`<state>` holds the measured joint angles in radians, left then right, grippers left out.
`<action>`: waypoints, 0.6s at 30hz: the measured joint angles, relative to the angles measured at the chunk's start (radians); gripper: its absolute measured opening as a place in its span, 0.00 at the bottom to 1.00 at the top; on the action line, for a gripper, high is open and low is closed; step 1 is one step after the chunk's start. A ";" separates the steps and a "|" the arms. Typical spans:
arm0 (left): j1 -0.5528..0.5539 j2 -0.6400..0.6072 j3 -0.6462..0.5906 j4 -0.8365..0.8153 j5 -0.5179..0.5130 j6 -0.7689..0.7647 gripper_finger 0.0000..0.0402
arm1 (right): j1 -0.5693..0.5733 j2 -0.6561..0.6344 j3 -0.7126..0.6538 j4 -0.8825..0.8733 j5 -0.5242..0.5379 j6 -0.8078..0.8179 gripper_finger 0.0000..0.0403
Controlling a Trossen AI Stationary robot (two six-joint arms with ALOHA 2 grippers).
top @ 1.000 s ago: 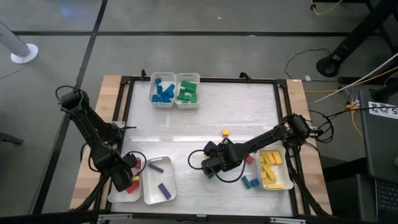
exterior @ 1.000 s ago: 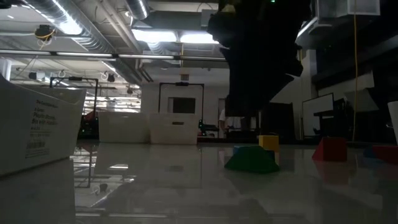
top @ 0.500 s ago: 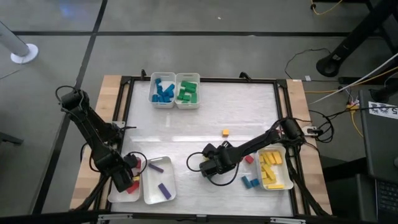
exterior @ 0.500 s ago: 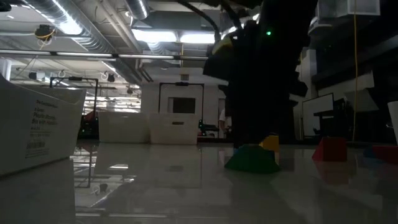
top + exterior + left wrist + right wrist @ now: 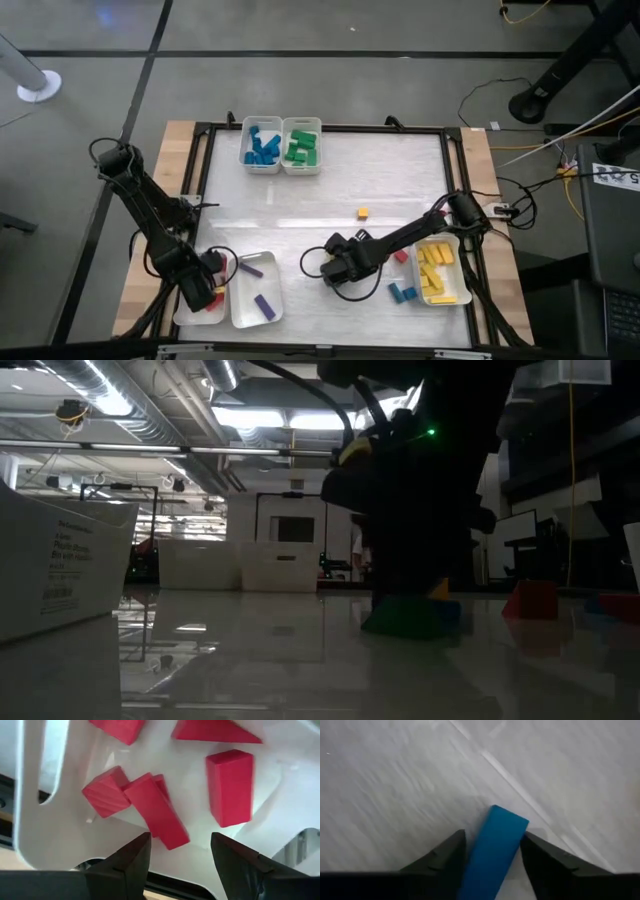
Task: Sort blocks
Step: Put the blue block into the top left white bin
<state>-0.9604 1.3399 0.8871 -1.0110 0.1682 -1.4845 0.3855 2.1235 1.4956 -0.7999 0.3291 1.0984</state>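
White tabletop (image 5: 330, 190) with five trays of sorted blocks and two dark arms low over its near half.

The left gripper (image 5: 180, 852) hangs open and empty over the red blocks (image 5: 155, 810) in the near-left tray (image 5: 190, 310). The right gripper (image 5: 492, 852) is down on the table near the middle, its fingers (image 5: 445, 857) close on either side of a blue block that sits behind a green (image 5: 410, 615) one in the low view; whether they grip it I cannot tell. A yellow cube (image 5: 362, 213), a red block (image 5: 401, 256) and blue blocks (image 5: 403, 293) lie loose nearby.
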 joint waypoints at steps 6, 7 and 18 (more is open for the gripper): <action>0.000 0.000 0.000 0.043 -0.010 0.000 0.49 | 0.001 0.001 -0.003 0.021 0.059 -0.071 0.24; 0.000 0.000 0.000 0.043 -0.020 0.000 0.49 | 0.001 0.002 -0.004 0.038 0.072 -0.095 0.24; 0.000 0.000 0.000 0.087 -0.114 0.000 0.49 | -0.109 0.005 -0.005 0.390 0.096 -0.344 0.29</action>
<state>-0.9604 1.3399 0.8871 -0.9240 0.0542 -1.4841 0.2760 2.1281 1.4910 -0.4103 0.4252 0.7546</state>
